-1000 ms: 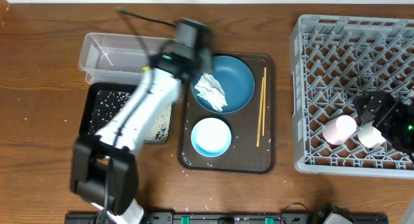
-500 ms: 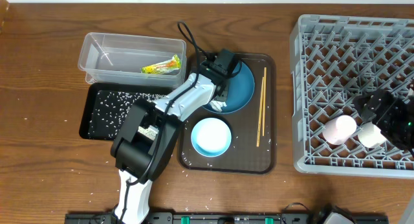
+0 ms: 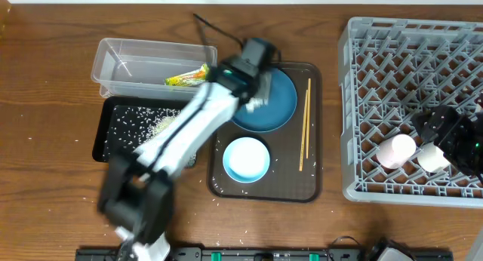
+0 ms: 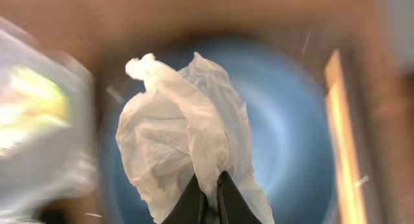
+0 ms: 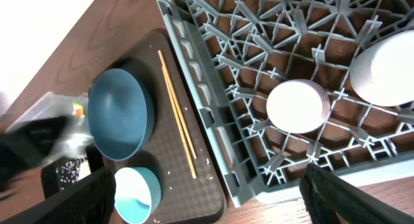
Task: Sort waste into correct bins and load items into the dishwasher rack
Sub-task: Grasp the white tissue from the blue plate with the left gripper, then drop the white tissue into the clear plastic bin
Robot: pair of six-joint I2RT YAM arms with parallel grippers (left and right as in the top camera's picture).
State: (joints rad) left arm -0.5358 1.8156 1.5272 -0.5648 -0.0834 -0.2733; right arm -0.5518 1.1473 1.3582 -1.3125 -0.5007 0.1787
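My left gripper (image 4: 210, 197) is shut on the crumpled white tissue (image 4: 184, 133), which hangs just above the large blue bowl (image 4: 294, 133). In the overhead view the left gripper (image 3: 255, 101) is blurred over the bowl's (image 3: 275, 102) left side. The wooden chopsticks (image 3: 304, 125) and the white bowl (image 3: 245, 159) lie on the brown serving tray (image 3: 313, 182). A yellow wrapper (image 3: 189, 78) lies in the clear tub (image 3: 143, 61). Rice is scattered in the black tray (image 3: 113, 133). My right gripper (image 5: 208, 179) hangs open and empty over the rack (image 5: 259, 49), near the pink cup (image 5: 297, 106) and white cup (image 5: 388, 68).
The grey rack (image 3: 411, 65) fills the table's right side, with both cups upside down in its front left part. A few rice grains dot the wood near the table's front edge. The left arm stretches from the front left across the black tray.
The left gripper came down onto the tissue in the blue bowl and shut on it. The left arm is now blurred with motion. The right arm has stayed still.
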